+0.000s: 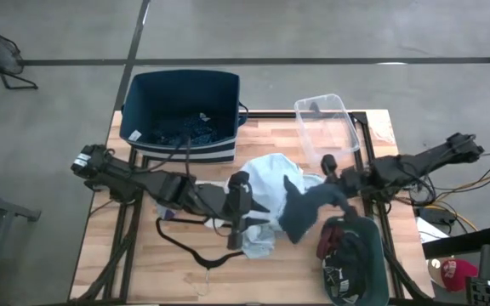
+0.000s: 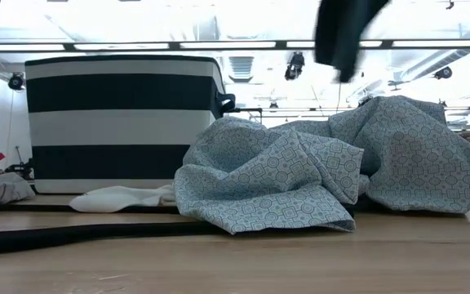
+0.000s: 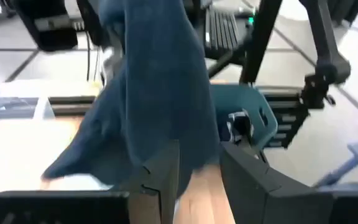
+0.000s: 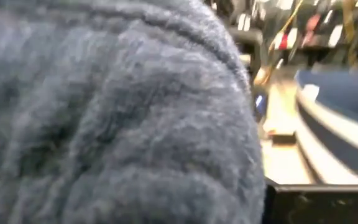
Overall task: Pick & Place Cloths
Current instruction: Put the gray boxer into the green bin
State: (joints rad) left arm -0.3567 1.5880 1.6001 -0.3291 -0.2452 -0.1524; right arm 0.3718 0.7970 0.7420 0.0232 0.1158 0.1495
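Observation:
My right gripper point(image 1: 337, 174) is above the table's right half, shut on a dark teal cloth point(image 1: 304, 211) that hangs above the pale-blue shirt point(image 1: 266, 174). That cloth fills the right wrist view point(image 4: 117, 112) and shows high in the low view point(image 2: 345, 33). My left gripper point(image 1: 249, 212) is open over the shirt's left part, its fingers pointing at the hanging cloth point(image 3: 154, 93) without touching it. The shirt lies crumpled on the table point(image 2: 325, 163). A small white piece point(image 2: 121, 197) lies on the table in front of the striped bin. Navy dotted cloth point(image 1: 181, 129) lies inside that bin. My right gripper holds the dark teal cloth by its upper right end point(image 1: 340, 192). The cloth itself covers the fingers in the wrist view, so the kind of hold does not show. The cloth hangs slack and is lifted clear; its lower end point(image 2: 343, 72) is well above the shirt.
The navy striped bin point(image 1: 143, 93) stands at the far edge, with a clear plastic box point(image 1: 345, 115) to its right. A dark green tub point(image 1: 373, 255) holding maroon cloth point(image 1: 332, 242) is at the near right corner. A black wire hanger point(image 1: 190, 248) lies near the left arm.

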